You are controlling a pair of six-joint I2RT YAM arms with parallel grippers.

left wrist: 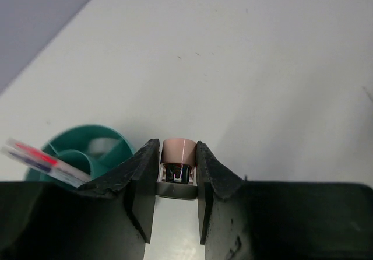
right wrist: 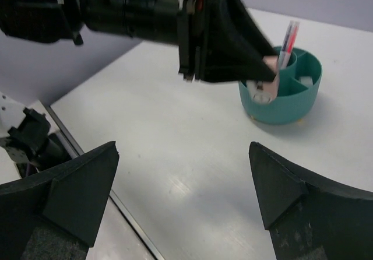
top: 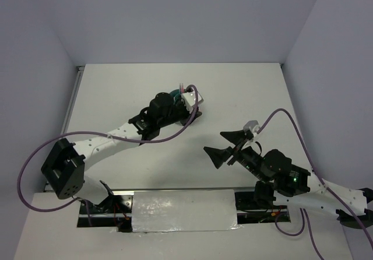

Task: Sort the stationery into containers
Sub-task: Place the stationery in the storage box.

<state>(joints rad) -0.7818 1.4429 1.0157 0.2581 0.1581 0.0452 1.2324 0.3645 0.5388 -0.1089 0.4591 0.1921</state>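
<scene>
Table [top: 245, 97]: teal organiser [right wrist: 285, 105] sits mid-table, nearer the far edge. Right gripper [top: 213, 142] has jaws spread wide and empty, over the near right area. Left gripper [left wrist: 177, 162] is clamped on a small pink-beige piece [left wrist: 178, 149] just beside the organiser, with the piece poking out past the fingertips. Pink-red pen [right wrist: 288, 41] and darker pen [left wrist: 26, 157] stand in the organiser, long axes near upright, leaning slightly.
</scene>
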